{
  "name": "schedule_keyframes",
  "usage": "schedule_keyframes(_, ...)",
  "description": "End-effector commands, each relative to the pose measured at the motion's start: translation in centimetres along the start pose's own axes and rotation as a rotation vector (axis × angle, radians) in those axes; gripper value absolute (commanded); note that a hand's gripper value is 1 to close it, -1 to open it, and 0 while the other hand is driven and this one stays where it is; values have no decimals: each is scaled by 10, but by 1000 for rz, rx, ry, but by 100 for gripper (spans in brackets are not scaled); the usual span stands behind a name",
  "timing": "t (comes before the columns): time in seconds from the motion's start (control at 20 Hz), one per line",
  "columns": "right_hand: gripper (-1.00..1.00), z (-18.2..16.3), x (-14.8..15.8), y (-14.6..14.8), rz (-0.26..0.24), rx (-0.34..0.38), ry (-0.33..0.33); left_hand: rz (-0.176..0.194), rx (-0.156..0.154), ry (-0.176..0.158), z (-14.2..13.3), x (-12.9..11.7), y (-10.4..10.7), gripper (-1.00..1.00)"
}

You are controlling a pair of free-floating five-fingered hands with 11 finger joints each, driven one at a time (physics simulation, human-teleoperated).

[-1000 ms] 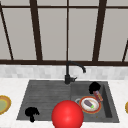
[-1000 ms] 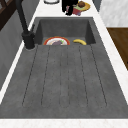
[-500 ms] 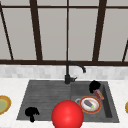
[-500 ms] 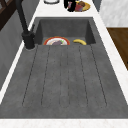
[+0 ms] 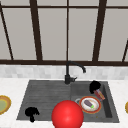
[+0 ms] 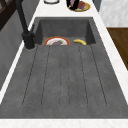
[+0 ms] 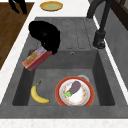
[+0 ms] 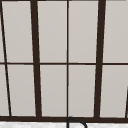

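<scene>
The right robot hand (image 7: 46, 36) grasps a colourful box (image 7: 35, 58), held tilted above the sink basin (image 7: 98, 72) near its right wall, over a banana (image 7: 37, 95) and beside a plate (image 7: 86, 100) carrying an eggplant (image 7: 74, 87). The left robot hand (image 5: 31, 113) hovers over the drainboard, fingers curled on nothing

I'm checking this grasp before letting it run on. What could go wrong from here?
The right hand grips the colourful box by one end only, tilted over the basin; it might slip and drop. Below lie a banana and a plate bearing an eggplant, which a falling box could strike. The left hand hangs idle over the drainboard.
</scene>
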Motion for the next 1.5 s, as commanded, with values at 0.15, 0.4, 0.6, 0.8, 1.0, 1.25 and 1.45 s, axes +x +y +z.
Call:
schedule_keyframes(0.15, 100, 10, -13, -14, 63, -14, -65, 0, 0, 0, 0, 0, 0, 0)
schedule_keyframes(0.4, 100, 14, -28, -29, 53, -15, -65, 0, 0, 0, 0, 0, 0, 0)
schedule_keyframes(0.6, 100, 25, -32, -44, 56, -29, -108, 0, 0, 0, 0, 0, 0, 0)
schedule_keyframes(0.8, 100, 28, -37, -58, 73, -42, -106, 0, 0, 0, 0, 0, 0, 0)
schedule_keyframes(1.0, 100, 31, -41, -71, 74, -42, -110, 0, 0, 0, 0, 0, 0, 0)
schedule_keyframes(1.25, 100, 25, -49, -88, 63, -30, -113, 0, 0, 0, 0, 0, 0, 0)
schedule_keyframes(1.45, 100, 5, -61, -89, 56, -10, -114, 0, 0, 0, 0, 0, 0, 0)
